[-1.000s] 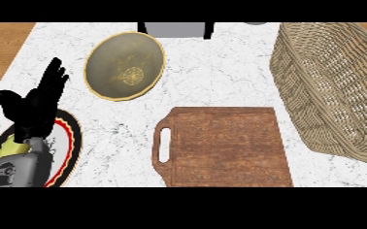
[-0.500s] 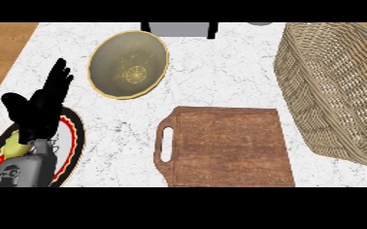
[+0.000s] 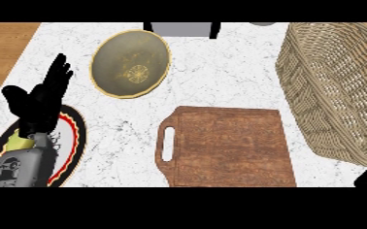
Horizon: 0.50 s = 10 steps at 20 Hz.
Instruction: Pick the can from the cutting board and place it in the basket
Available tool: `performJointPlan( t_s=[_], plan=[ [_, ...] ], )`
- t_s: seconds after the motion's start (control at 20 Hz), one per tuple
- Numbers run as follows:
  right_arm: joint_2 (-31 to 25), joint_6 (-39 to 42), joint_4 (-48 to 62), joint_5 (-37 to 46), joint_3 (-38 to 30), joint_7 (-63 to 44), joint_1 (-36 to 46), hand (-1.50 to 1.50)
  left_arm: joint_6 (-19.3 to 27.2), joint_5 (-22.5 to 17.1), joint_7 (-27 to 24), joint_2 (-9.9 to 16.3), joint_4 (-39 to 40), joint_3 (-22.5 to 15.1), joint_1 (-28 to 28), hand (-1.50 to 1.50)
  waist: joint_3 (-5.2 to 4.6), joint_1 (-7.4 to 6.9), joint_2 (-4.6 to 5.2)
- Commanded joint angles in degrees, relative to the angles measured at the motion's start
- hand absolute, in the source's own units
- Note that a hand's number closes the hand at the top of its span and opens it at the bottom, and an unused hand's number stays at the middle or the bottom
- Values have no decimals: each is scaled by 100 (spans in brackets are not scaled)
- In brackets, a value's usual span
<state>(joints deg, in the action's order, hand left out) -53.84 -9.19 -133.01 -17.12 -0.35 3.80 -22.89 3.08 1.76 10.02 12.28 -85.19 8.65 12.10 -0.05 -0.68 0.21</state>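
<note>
The left hand (image 3: 39, 99) stands at the view's left edge, fingers straight and spread, pointing up the counter, thumb out to the side; it holds nothing and rests above a plate with a red and black rim (image 3: 72, 140), which its grey forearm partly covers; the right hand (image 3: 361, 179) shows only as a dark sliver at the lower right corner, and whether its fingers are open or curled cannot be told.

Up and to the right of the left hand lies a round olive bowl with a gold rim (image 3: 131, 63), apart from the fingers; bare marble counter (image 3: 215, 77) runs between that bowl and the basket.

The wooden cutting board (image 3: 229, 145) lies at lower centre, its handle slot toward the left; its top is bare, and the can shows nowhere in the view.

The wicker basket (image 3: 326, 87) fills the right side, its near wall just beside the board's right edge; its inside is partly visible.
</note>
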Motion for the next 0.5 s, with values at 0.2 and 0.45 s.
performJointPlan(
  t_s=[0.2,0.45],
  plan=[
    [218,-53,807,857,791,-1576,2076,150,-101,-26,-205,-71,62,-26,-119,0,0,-44,-2],
    [941,287,2314,1361,1245,-1050,2633,150,-323,-186,-313,145,91,191,-264,0,4,-26,-4]
  ],
)
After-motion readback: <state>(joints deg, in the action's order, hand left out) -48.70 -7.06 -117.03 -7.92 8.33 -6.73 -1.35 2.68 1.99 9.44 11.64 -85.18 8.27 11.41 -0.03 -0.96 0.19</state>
